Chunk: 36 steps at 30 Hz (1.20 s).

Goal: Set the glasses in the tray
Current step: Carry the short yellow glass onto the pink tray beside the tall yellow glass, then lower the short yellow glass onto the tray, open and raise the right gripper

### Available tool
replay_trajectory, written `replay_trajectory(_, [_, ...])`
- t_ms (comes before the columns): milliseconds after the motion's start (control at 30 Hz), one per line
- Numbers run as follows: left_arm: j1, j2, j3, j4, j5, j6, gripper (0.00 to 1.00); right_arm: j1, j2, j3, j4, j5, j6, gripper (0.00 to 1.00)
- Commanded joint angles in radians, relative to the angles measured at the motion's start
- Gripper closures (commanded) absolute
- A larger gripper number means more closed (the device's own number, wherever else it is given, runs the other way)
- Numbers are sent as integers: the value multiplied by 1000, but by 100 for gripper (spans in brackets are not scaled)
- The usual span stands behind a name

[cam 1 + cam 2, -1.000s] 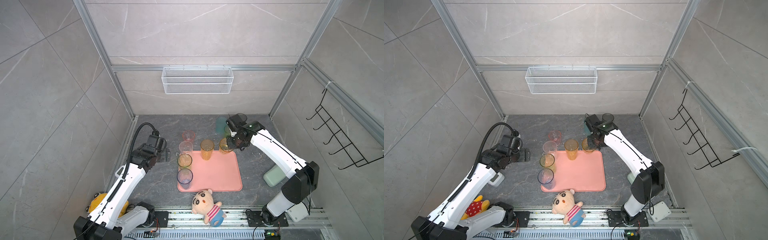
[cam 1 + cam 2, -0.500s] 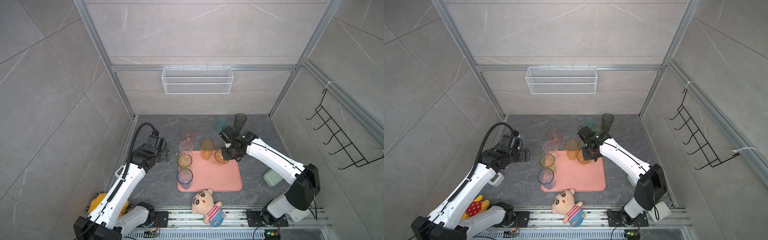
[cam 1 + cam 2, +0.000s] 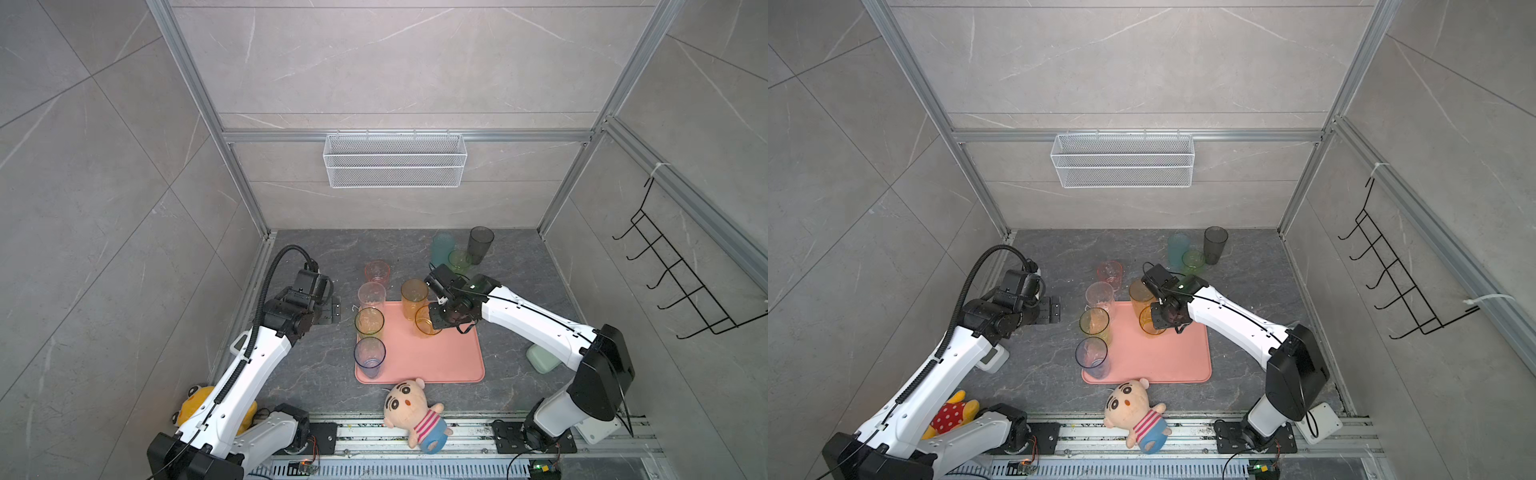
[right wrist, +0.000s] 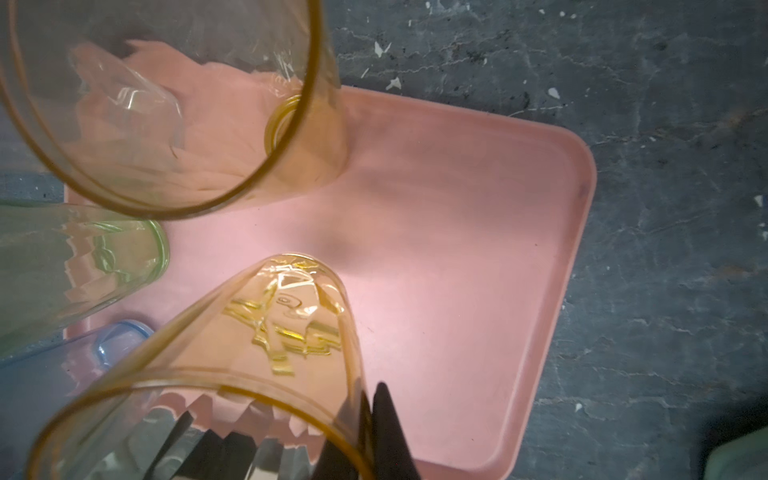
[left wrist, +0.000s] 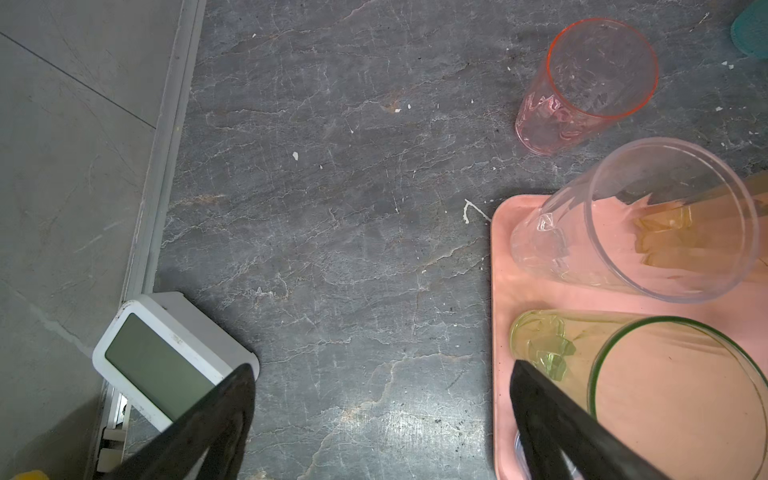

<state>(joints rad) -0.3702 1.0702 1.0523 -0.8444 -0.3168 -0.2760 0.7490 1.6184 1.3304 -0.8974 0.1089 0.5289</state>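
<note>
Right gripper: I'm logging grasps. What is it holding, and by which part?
The right gripper is shut on the short amber glass, pinching its wall at the rim, over the tray.

White shells, black joints on both arms; left arm carries a ribbed black hose; right arm, a thin black cable; left gripper black.

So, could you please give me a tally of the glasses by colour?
amber glasses: 2
green glasses: 2
pink glass: 1
clear glass: 1
blue glass: 1
teal glass: 1
grey glass: 1
Total: 9
</note>
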Motion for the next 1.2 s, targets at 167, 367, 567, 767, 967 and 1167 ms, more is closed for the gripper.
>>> replay_trajectory(167, [5,-15,9,-10,-18,-6,4,48,75,29,26,29,31,100])
replay_trajectory(367, [5,-16,9,-10,-16,-6,4,63,109,41,29,35,33,100])
replay_trajectory(567, [5,-18,9,-10,-14,-6,4,69,136,59,29,37,36,100])
replay_trajectory(767, [5,-18,11,-10,-12,-6,4,75,160,78,22,41,34,100])
replay_trajectory(967, [5,-17,9,-10,-13,-5,4,76,179,76,22,46,37,100])
replay_trajectory(1167, [5,-17,10,-9,-11,-6,4,77,196,75,28,46,40,99])
